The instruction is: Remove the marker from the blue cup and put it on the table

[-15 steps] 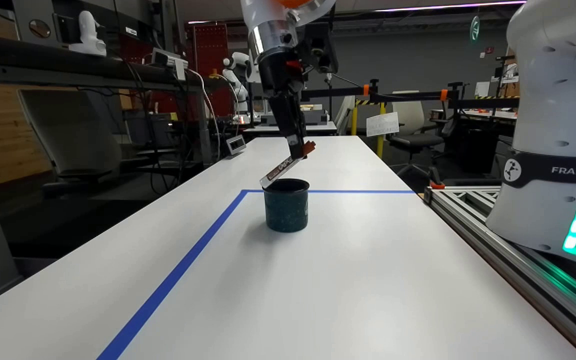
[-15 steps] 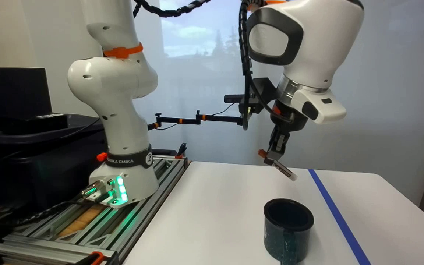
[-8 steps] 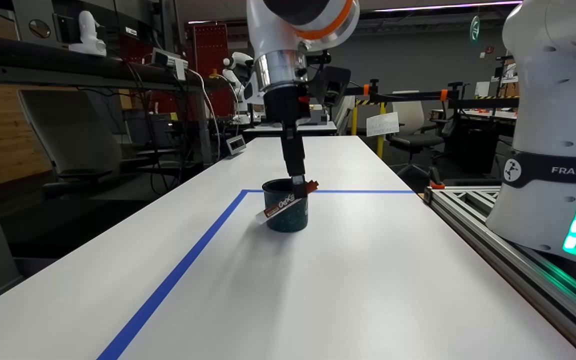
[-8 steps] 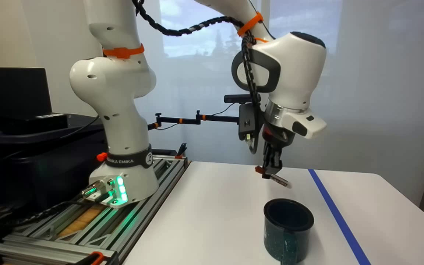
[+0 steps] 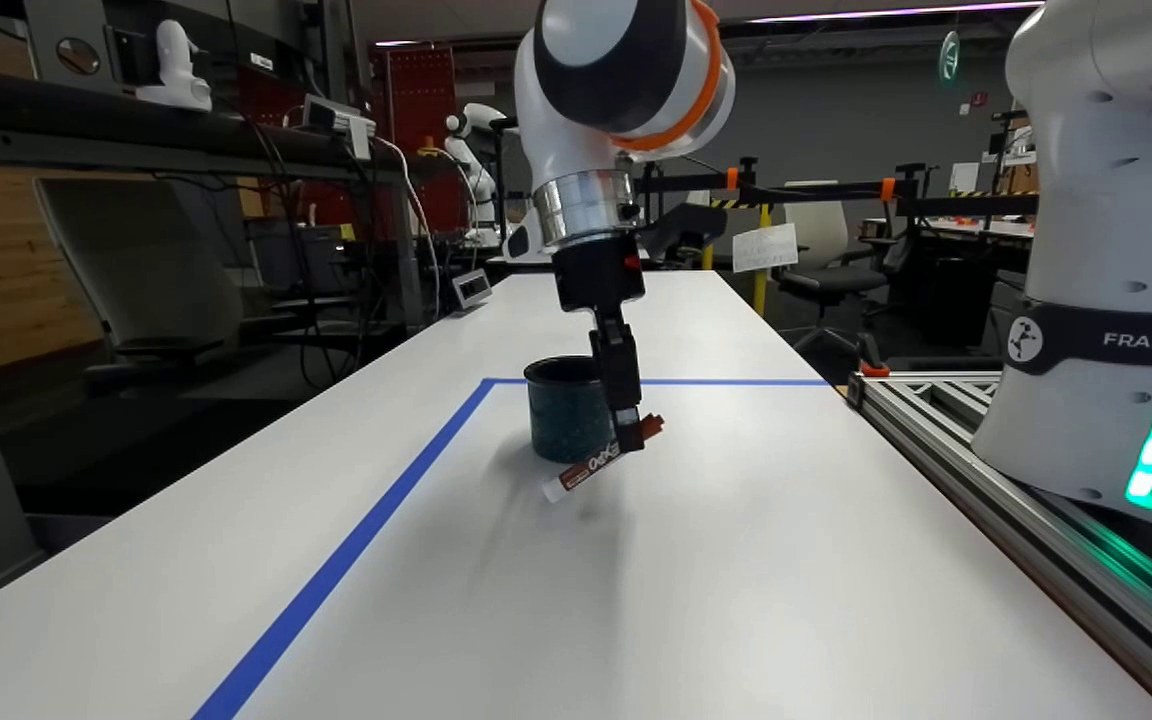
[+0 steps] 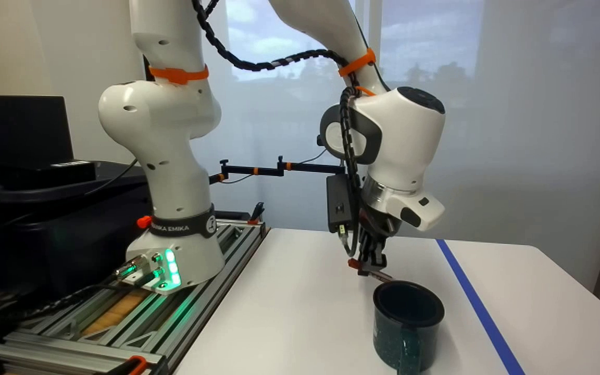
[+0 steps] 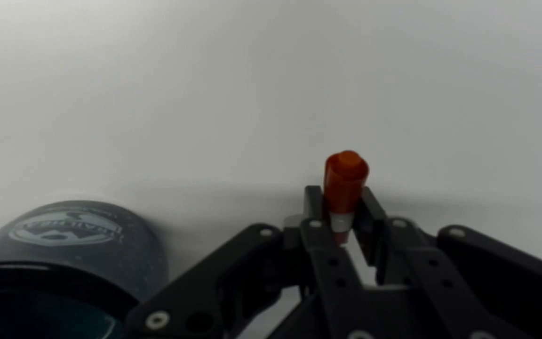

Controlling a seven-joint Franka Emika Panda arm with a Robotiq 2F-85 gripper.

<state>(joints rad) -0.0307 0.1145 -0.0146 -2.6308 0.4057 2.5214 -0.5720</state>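
Note:
My gripper [image 5: 629, 438] is shut on the marker [image 5: 586, 471], low over the white table [image 5: 756, 570]. The marker has an orange-red cap and a white end; it tilts, with the white end lower. Whether that end touches the table I cannot tell. In the wrist view the cap [image 7: 345, 186] sits between both fingertips. The dark teal-blue cup [image 5: 568, 415] stands upright beside the gripper; its handle shows in an exterior view [image 6: 409, 350]. There the gripper [image 6: 372, 266] is behind the cup, and the cup's rim is near the marker's lower end. In the wrist view the cup [image 7: 71, 233] is at lower left.
Blue tape [image 5: 376, 535] runs along the table and across it behind the cup. The robot's base [image 6: 180, 255] stands on a metal rail frame [image 6: 211, 307] at the table's edge. A small grey device [image 5: 472, 290] lies near the far edge.
My gripper has come down with the marker, from above the cup's height to beside it, just over the table. In an exterior view it also moved right. The cup has not moved.

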